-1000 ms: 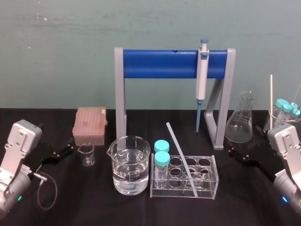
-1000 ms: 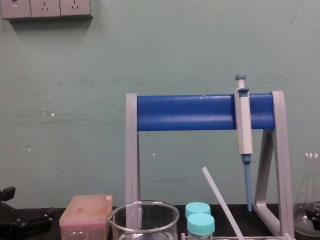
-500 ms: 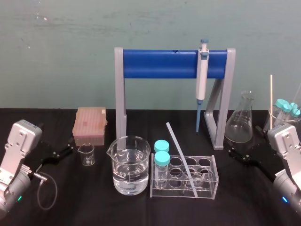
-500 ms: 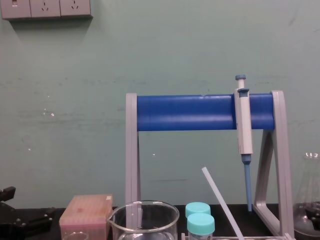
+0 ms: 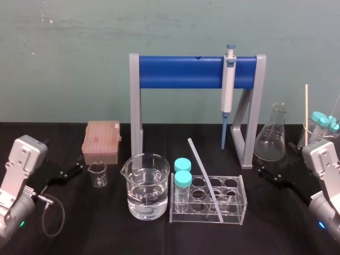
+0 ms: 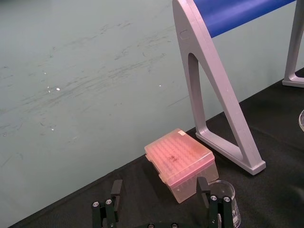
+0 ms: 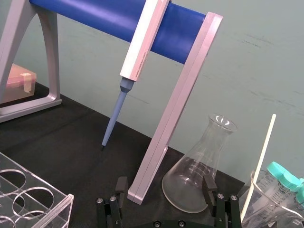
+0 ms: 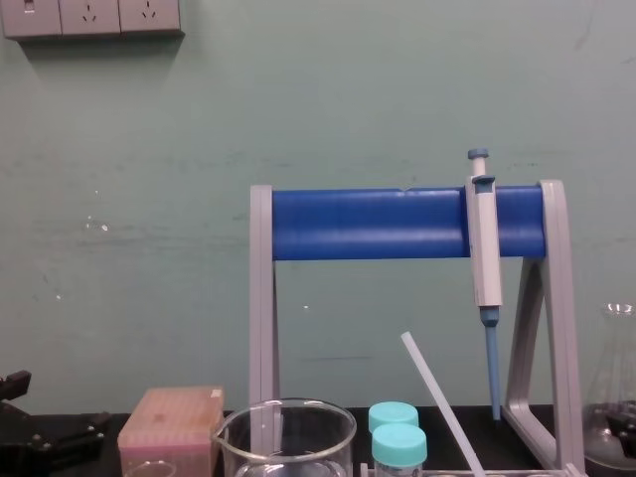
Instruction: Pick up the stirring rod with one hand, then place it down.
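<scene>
Status: stirring rod [image 5: 204, 178] stands slanted in the clear tube rack [image 5: 186, 218]. Its lower end sits in a front well in the rack's right half. Its upper end leans back and left, rising clear above the rack's rear edge, and nothing touches it above the rack.

Around the rack:
- Two teal-capped tubes [image 5: 182, 172] occupy the rack's left end, near the rod's upper length but apart from it.
- Large beaker [image 5: 147, 186] stands just beside the rack's left edge. Small beaker [image 5: 97, 174] and pink tip box [image 5: 101, 141] lie farther left.
- Blue-barred stand [image 5: 180, 72] spans behind the rack. Pipette [image 5: 228, 87] hangs from its bar, behind the rack's right half.
- Conical flask [image 5: 271, 141] stands behind and right of the rack.

Left gripper [image 5: 78, 169] is well left of the rack, beyond both beakers, low over the desk [image 5: 106, 226]. Its fingers are spread and hold nothing.

Right gripper [image 5: 261, 171] is right of the rack, low, just before the flask. It is released and empty too.

Open room: bare desk lies between the rack's right edge and the right gripper, and along the rack's front. The rack's left side is crowded by the large beaker.
</scene>
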